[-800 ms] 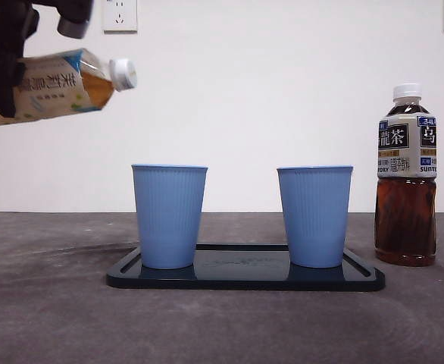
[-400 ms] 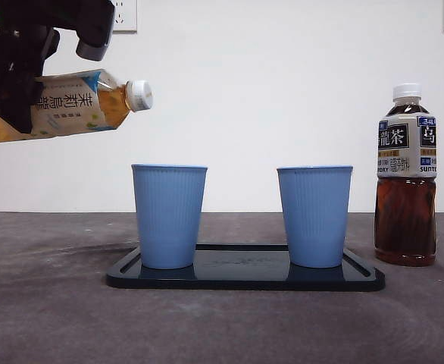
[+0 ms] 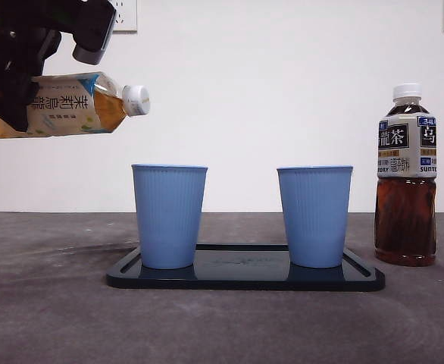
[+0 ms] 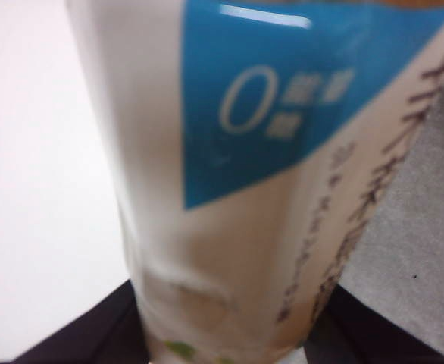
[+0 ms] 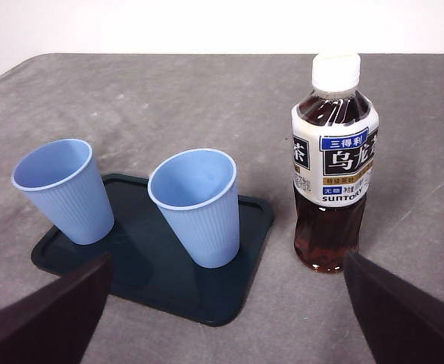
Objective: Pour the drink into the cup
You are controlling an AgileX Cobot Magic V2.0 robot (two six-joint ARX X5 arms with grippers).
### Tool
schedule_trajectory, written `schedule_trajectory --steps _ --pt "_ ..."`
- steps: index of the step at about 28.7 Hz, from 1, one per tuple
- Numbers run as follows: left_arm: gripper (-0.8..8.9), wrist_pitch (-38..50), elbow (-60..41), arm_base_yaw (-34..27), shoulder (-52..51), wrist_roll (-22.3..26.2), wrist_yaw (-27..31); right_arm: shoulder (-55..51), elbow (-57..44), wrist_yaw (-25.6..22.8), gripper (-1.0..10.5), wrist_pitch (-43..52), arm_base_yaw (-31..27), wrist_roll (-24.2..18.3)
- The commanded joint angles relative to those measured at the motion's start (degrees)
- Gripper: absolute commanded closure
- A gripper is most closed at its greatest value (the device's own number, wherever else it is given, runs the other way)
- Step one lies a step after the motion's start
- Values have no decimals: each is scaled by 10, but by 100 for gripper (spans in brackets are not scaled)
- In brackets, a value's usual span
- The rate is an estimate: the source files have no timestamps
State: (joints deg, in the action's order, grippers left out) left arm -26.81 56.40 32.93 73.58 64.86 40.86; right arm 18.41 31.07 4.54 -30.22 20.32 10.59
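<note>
Tea bottle (image 3: 74,104), cap on, lies tilted in left gripper (image 4: 222,345) jaws clamped on it, at ten o'clock above nearest blue cup (image 3: 169,216); right gripper (image 5: 222,318) waits wide; pouring not begun.

Two cups (image 3: 169,216) on tray (image 3: 245,277); upright bottle (image 3: 406,178) right of tray

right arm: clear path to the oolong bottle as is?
Probably yes. The right tool hangs open above and in front of the oolong bottle, which stands apart from the tray and cups, nothing between.
</note>
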Motion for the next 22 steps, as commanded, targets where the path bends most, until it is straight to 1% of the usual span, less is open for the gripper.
schedule_trajectory --steps 1,5,22 --pt "632 20 23 6 4 12 14 1 9 2 461 3 3 -6" --pt "632 21 23 9 6 26 14 1 9 2 461 3 3 -6" --pt "632 22 23 10 6 25 14 1 9 2 461 1 3 -6"
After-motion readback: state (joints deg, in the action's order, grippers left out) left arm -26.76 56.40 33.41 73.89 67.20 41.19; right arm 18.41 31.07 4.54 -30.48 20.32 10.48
